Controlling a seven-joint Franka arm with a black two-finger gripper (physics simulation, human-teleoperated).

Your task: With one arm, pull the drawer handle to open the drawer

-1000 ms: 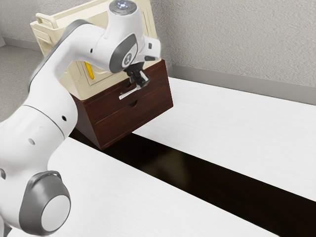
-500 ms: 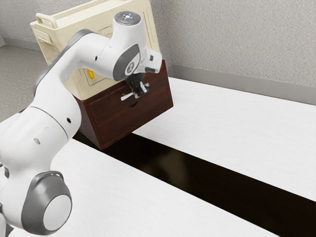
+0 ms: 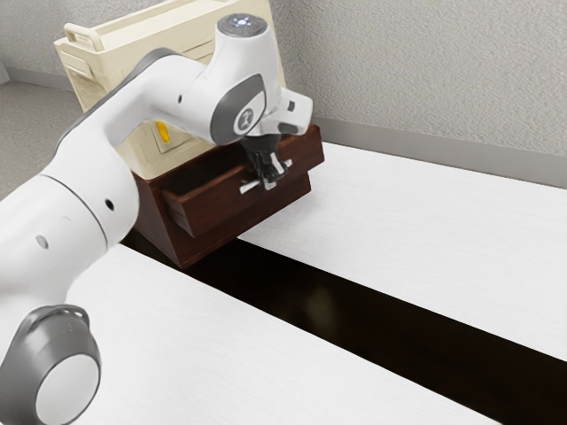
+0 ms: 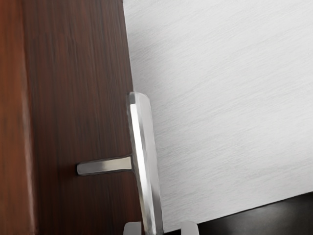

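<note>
In the exterior view my gripper [image 3: 268, 180] reaches down at the front of the pulled-out upper drawer [image 3: 211, 205], astride its silver handle [image 3: 250, 188]. The drawer's interior shows behind its front panel. From the wrist view, the gripper [image 4: 161, 228] has its two fingertips apart on either side of the handle bar [image 4: 145, 152]; one is close against the bar on the drawer side, and a gap separates the bar from the other. The handle's post joins the dark wooden drawer front [image 4: 80, 98].
The dark wooden cabinet [image 3: 158, 215] stands on the white table [image 3: 416, 239] with a cream case [image 3: 146, 164] on top. A black strip [image 3: 354, 310] crosses the table in front. The textured wall [image 3: 425, 71] rises behind.
The upper drawer has slid out from the cabinet, and its handle has come with it. My gripper has moved down onto the handle and outward, toward the exterior view's right.
</note>
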